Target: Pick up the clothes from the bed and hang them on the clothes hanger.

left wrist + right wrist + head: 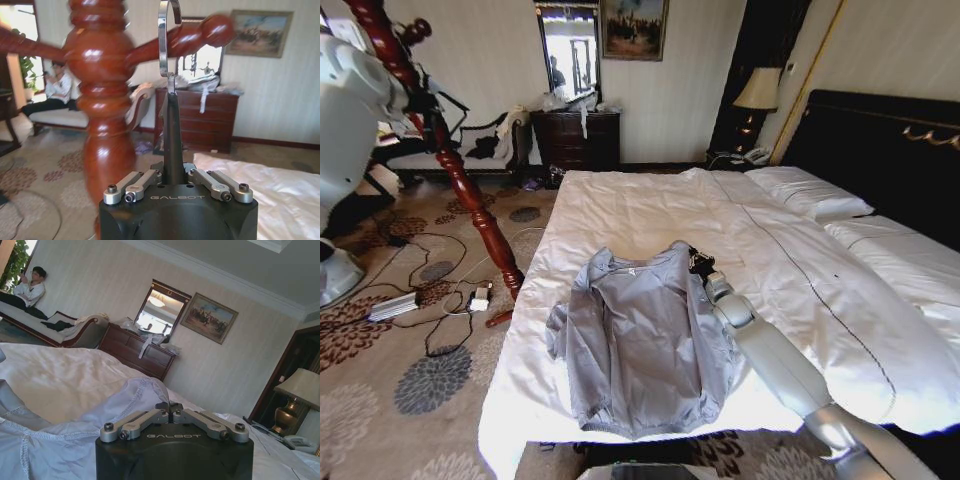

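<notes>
The clothes (640, 345), a light grey-blue jacket, lie spread flat on the near left part of the bed (650, 205). My right gripper (700, 263) rests at the jacket's collar and right shoulder. In the right wrist view, the right gripper (169, 407) is shut with the jacket's fabric (75, 440) bunched up at its tips. My left gripper (174, 172) is held high beside the bed and is shut on the black clothes hanger (173, 132). The hanger's silver hook (164, 45) stands upright close to the wooden coat stand (102, 125).
The reddish-brown coat stand (470, 190) leans across the carpet by the bed's left edge. Cables and a power strip (395, 305) lie on the floor there. A dark dresser (578, 140) stands behind, with pillows (810, 190) and the black headboard (880, 150) at the right.
</notes>
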{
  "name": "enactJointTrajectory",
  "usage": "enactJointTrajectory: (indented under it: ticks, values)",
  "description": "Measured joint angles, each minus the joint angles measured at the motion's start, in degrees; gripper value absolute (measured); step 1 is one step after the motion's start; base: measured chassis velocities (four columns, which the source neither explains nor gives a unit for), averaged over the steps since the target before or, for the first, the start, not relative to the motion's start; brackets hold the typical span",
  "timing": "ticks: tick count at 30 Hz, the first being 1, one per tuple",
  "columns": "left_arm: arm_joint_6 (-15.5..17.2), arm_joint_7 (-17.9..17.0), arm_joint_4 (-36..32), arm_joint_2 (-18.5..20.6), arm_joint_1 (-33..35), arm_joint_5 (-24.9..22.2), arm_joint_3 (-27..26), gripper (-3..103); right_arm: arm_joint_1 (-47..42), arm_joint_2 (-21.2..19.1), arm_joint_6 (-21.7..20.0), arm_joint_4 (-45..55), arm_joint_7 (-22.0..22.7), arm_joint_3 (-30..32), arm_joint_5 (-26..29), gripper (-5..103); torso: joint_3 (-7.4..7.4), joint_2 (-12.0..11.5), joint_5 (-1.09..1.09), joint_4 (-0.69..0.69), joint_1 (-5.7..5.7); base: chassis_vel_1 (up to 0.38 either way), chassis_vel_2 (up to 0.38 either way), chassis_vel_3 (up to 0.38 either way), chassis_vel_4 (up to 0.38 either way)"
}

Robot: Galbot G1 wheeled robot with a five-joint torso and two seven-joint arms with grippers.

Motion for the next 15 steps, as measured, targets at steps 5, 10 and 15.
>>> enactJointTrajectory:
  ticks: [5,10,15]
  values:
    - [0.0,0.0,-2.7,-0.3,-0.2,-0.7,0.4,16,-0.2,-0.1,-0.2,0.2,0.1,0.1,0.1,0,0.00,0.0,0.00,0.00,0.00,0.000,0.000,0.000,0.000]
    - [0.0,0.1,-6.2,-0.1,0.5,-1.6,0.7,16,-0.3,-0.3,-0.5,0.6,0.3,0.5,0.8,0,0.00,0.0,0.02,-0.02,0.00,0.000,0.000,0.000,0.000]
    - [0.0,1.8,-10.3,1.8,1.5,-2.0,0.9,16,-0.3,-0.5,-0.6,0.5,0.3,0.5,1.0,0,0.00,0.0,0.00,0.01,0.00,0.000,0.000,0.000,0.000]
